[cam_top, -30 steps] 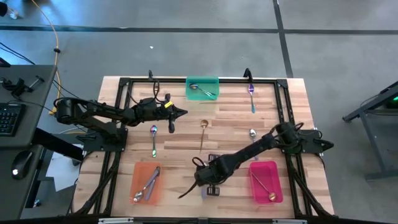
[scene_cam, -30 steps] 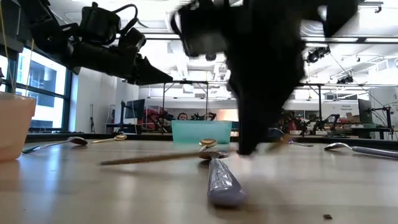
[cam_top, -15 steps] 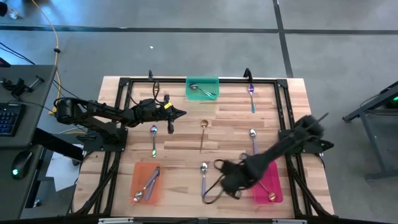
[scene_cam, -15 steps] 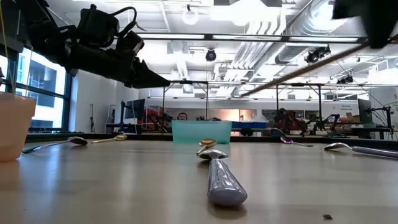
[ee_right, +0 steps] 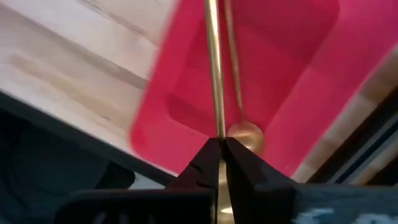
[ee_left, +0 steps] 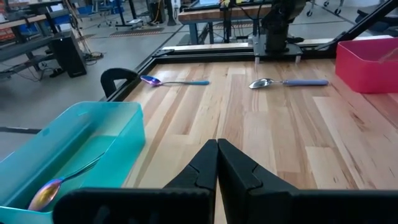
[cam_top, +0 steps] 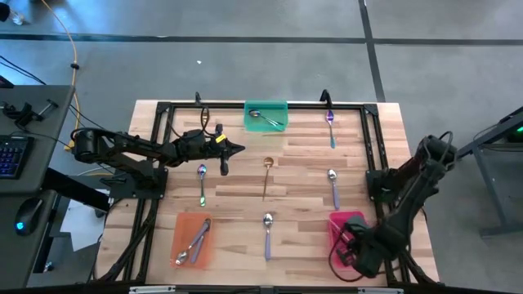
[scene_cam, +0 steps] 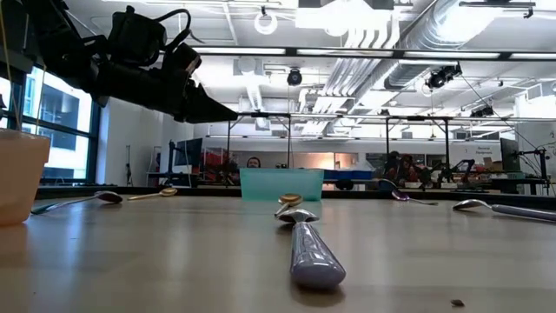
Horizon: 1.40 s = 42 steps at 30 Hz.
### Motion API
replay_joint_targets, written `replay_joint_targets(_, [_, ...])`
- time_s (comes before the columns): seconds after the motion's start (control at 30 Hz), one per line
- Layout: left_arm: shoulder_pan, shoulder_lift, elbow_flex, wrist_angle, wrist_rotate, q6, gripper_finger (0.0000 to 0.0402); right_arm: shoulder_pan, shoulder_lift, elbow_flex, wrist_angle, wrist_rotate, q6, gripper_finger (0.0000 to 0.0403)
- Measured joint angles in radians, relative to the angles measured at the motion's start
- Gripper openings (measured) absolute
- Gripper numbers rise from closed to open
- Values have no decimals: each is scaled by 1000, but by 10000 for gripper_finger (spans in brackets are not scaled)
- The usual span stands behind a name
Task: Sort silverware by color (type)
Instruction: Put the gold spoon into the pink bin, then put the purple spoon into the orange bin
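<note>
Right wrist view shows the right gripper (ee_right: pixel 217 152) pinched on a gold spoon (ee_right: pixel 212 74) above the pink tray (ee_right: pixel 286 68), where another gold spoon (ee_right: pixel 244 132) lies. High view has the left gripper (cam_top: pixel 237 148), fingers pressed together and empty, at upper left centre, with other spoons (cam_top: pixel 267 234) scattered mid-table.

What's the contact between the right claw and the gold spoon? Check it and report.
Touching. In the right wrist view the right claw is shut on the gold spoon, whose handle runs out from between the fingertips above the pink tray.
</note>
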Motion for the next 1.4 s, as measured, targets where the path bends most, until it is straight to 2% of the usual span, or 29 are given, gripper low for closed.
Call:
replay_joint_targets(0.17, [0,0,0,2,-5,1,0,36,0,-97,63,0,118,0])
replay_joint_targets(0.47, [0,0,0,0,1,-8,0,3,0,-231,235,0,83,7])
replay_joint_targets(0.63, [0,0,0,4,63,-25,0,-38,-7,-215,189,1,-16,50])
replay_joint_targets(0.83, [0,0,0,3,66,-36,0,-112,-54,-121,12,28,-184,93])
replay_joint_targets(0.93, [0,0,0,3,66,-44,0,-173,-95,-84,-59,138,-289,82])
replay_joint_targets(1.03, [0,0,0,3,70,-52,0,-254,-144,-80,-64,252,-419,44])
replay_joint_targets(1.13, [0,0,0,3,83,-52,0,-358,-183,-99,-64,311,-549,8])
replay_joint_targets(1.23, [0,0,0,3,108,-53,0,-487,-198,-129,-68,316,-644,22])
replay_joint_targets(1.4, [-1,0,-1,0,125,-62,0,-708,-197,-204,-10,290,-787,77])
